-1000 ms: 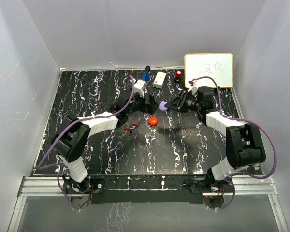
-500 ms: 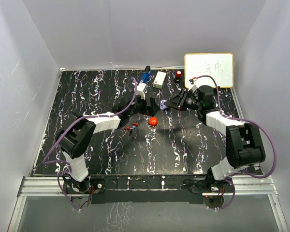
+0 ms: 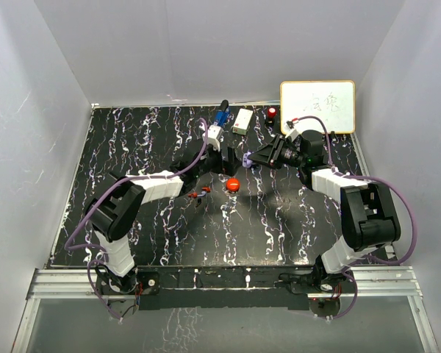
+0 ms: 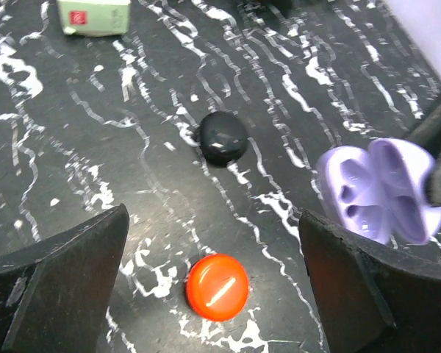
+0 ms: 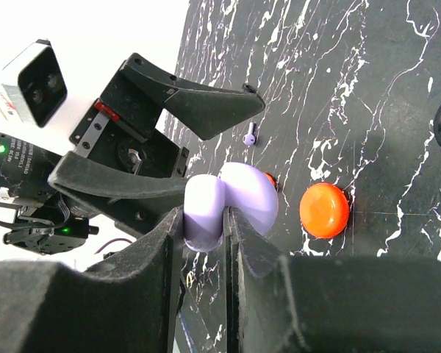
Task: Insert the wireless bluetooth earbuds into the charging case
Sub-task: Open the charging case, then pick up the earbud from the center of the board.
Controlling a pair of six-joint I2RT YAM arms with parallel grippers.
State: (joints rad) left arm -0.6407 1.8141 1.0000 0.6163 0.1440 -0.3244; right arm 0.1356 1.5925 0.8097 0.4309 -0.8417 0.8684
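Since a second ago the left arm has swung its elbow inward and lowered its gripper a little, while the right arm has nudged its load slightly toward it.

From the top view, the left gripper (image 3: pixel 227 157) and right gripper (image 3: pixel 254 157) face each other closely over the marbled table (image 3: pixel 147 147), with the lavender charging case (image 3: pixel 248 157) between them. The red puck (image 3: pixel 233 184) lies just below. The red earbuds (image 3: pixel 194 195) lie on the table beside the left forearm, apart from both grippers.

Left wrist view: the left gripper (image 4: pixel 213 217) stands wide and empty. The open charging case (image 4: pixel 378 191) hangs at the right with its two wells showing, the red puck (image 4: pixel 217 286) lies between the fingers, and the black puck (image 4: pixel 223 137) lies beyond it.

Right wrist view: the right gripper (image 5: pixel 226 220) is pinched narrow on the charging case (image 5: pixel 231 198). A tiny lavender piece (image 5: pixel 251 134) lies on the table; I cannot tell whether it is an earbud.

The step in hand seems to be presenting the case. To do it well, the right arm should hold the case steady with its wells facing the left gripper. The left gripper should fetch one earbud with a narrow, centred pinch, avoiding the pucks.
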